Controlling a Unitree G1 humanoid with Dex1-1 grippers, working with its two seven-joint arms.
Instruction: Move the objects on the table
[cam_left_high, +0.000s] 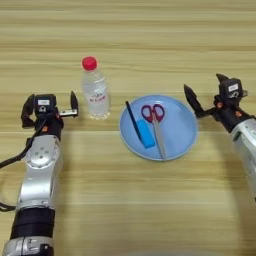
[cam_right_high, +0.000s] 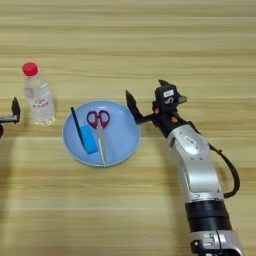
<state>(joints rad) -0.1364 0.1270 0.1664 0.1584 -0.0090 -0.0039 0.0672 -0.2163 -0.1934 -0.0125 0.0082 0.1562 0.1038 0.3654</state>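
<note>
Bottle beside blue plate, between both grippers' wide-spread fingers.

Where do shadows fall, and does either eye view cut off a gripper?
Left eye view: soft, even light; the blue plate throws a faint shadow toward the near side, and both the left gripper and right gripper show whole. Right eye view: the left gripper is cut by the left edge, only one finger showing beside the water bottle.
</note>
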